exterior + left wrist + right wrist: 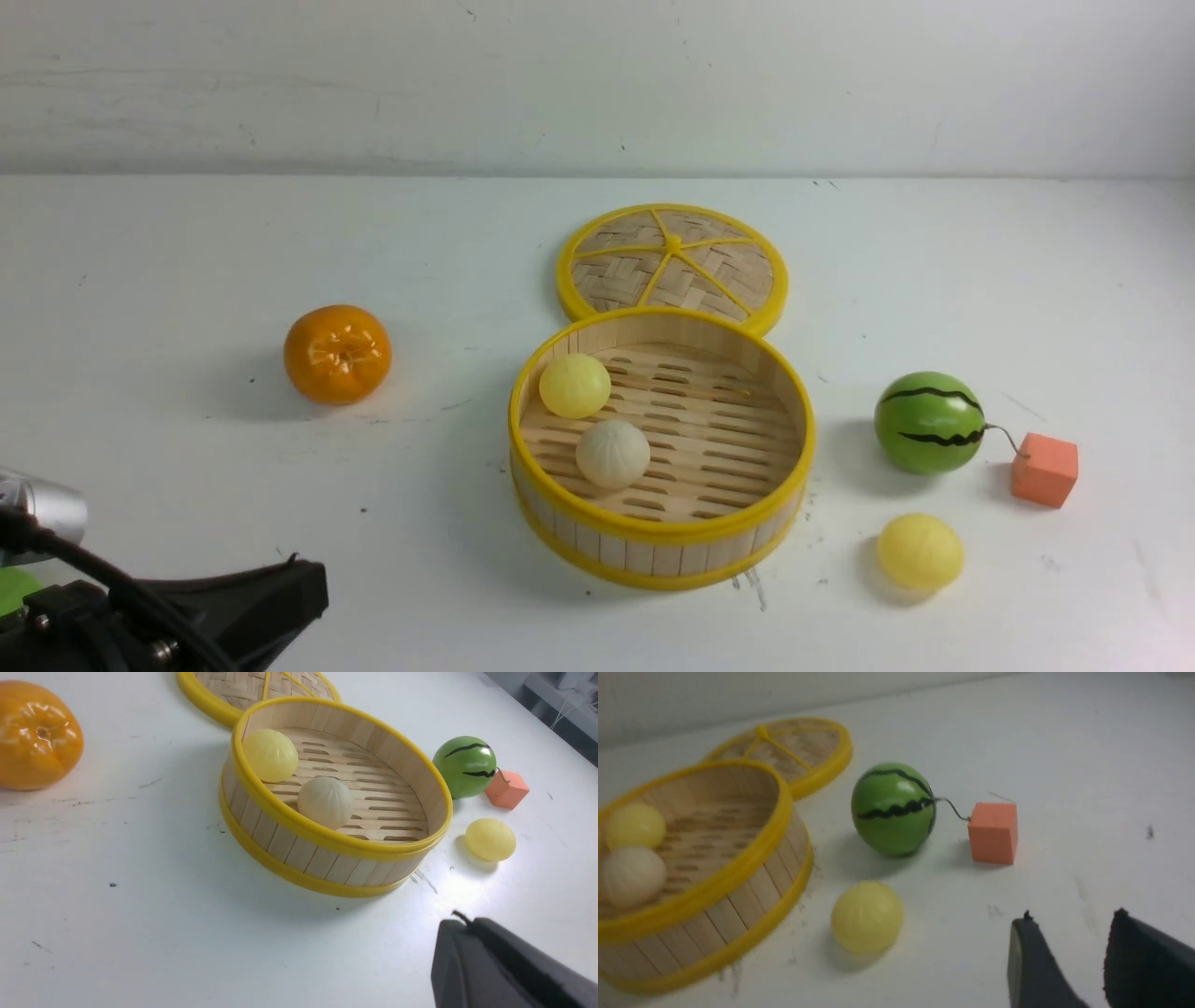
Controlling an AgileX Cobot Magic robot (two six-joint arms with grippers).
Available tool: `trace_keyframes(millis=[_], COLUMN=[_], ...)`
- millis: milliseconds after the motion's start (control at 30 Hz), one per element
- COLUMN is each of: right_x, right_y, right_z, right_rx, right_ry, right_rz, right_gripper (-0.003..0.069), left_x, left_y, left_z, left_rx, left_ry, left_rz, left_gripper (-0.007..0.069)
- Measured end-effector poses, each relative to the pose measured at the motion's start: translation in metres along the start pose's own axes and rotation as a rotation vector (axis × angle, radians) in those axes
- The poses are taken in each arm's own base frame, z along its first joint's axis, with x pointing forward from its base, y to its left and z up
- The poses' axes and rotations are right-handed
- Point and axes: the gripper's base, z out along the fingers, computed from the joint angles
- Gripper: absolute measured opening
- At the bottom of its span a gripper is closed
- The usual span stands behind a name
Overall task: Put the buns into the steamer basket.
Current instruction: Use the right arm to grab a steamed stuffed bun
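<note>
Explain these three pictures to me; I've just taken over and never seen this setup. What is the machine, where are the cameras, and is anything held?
It is a robot with two arms, each ending in a two-finger gripper. The wide picture looks forward from between the arms; the other two come from a camera on each wrist. On the white table stands a steamer basket holding a yellow bun and an off-white bun, with its lid behind it. Outside lie a third bun, an orange, a watermelon ball and an orange-pink cube. The left gripper is shut, the right gripper open; neither holds anything.
</note>
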Motion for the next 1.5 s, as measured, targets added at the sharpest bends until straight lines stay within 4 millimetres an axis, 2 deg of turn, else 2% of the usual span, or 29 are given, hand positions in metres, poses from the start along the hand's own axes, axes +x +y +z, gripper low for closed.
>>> trace_keyframes(millis=[33, 100, 167, 233, 267, 300, 400, 433, 500, 533, 600, 633, 700, 733, 800, 933, 1167, 1200, 1433, 1500], right_x=[-0.004, -0.010, -0.014, -0.021, -0.031, -0.032, -0.071, -0.073, -0.091, -0.097, -0.105, -0.108, -0.105, -0.102, -0.093, -0.073, -0.052, -0.048, -0.023, -0.020], right_y=[0.002, 0.003, 0.003, 0.010, 0.017, 0.018, 0.046, 0.047, 0.062, 0.065, 0.071, 0.072, 0.072, 0.071, 0.070, 0.077, 0.093, 0.095, 0.094, 0.094], right_z=[0.000, -0.001, -0.001, -0.004, -0.006, -0.006, -0.005, -0.001, 0.014, 0.015, 0.045, 0.055, 0.080, 0.085, 0.115, 0.149, 0.197, 0.213, 0.257, 0.263], right_rx=[-0.022, -0.043, -0.060, -0.089, -0.111, -0.112, -0.140, -0.133, -0.122, -0.127, -0.085, -0.073, -0.034, -0.026, 0.002, 0.000, -0.004, 0.004, 0.034, 0.041], right_ry=[-0.046, -0.105, -0.138, -0.094, -0.056, -0.032, 0.219, 0.252, 0.511, 0.518, 0.780, 0.832, 0.959, 0.983, 1.085, 1.188, 1.183, 1.180, 1.228, 1.232], right_rz=[0.136, 0.278, 0.384, 0.430, 0.425, 0.420, 0.241, 0.225, 0.062, 0.043, -0.077, -0.098, -0.113, -0.112, -0.109, -0.127, -0.193, -0.199, -0.210, -0.211], right_gripper=[0.0239, 0.0239, 0.0239, 0.0239, 0.0239, 0.0239, 0.0239, 0.0239, 0.0239, 0.0239, 0.0239, 0.0239, 0.0239, 0.0239, 0.0239, 0.0239, 0.0239, 0.0239, 0.0239, 0.0239], left_x=[0.000, 0.000, 0.000, 0.000, 0.000, 0.000, 0.000, 0.000, 0.000, 0.000, 0.000, 0.000, 0.000, 0.000, 0.000, 0.000, 0.000, 0.000, 0.000, 0.000], left_y=[0.000, 0.000, 0.000, 0.000, 0.000, 0.000, 0.000, 0.000, 0.000, 0.000, 0.000, 0.000, 0.000, 0.000, 0.000, 0.000, 0.000, 0.000, 0.000, 0.000], left_z=[0.000, 0.000, 0.000, 0.000, 0.000, 0.000, 0.000, 0.000, 0.000, 0.000, 0.000, 0.000, 0.000, 0.000, 0.000, 0.000, 0.000, 0.000, 0.000, 0.000], left_rx=[0.000, 0.000, 0.000, 0.000, 0.000, 0.000, 0.000, 0.000, 0.000, 0.000, 0.000, 0.000, 0.000, 0.000, 0.000, 0.000, 0.000, 0.000, 0.000, 0.000], left_ry=[0.000, 0.000, 0.000, 0.000, 0.000, 0.000, 0.000, 0.000, 0.000, 0.000, 0.000, 0.000, 0.000, 0.000, 0.000, 0.000, 0.000, 0.001, 0.002, 0.002], left_rz=[0.000, 0.000, 0.000, 0.000, 0.000, 0.000, 0.000, 0.000, 0.001, 0.001, 0.002, 0.002, 0.002, 0.002, 0.002, 0.002, 0.002, 0.003, 0.003, 0.003], left_gripper=[-0.0013, -0.0013, -0.0013, -0.0013, -0.0013, -0.0013, -0.0013, -0.0013, -0.0013, -0.0013, -0.0013, -0.0013, -0.0013, -0.0013, -0.0013, -0.0013, -0.0006, -0.0005, 0.0001, 0.0003])
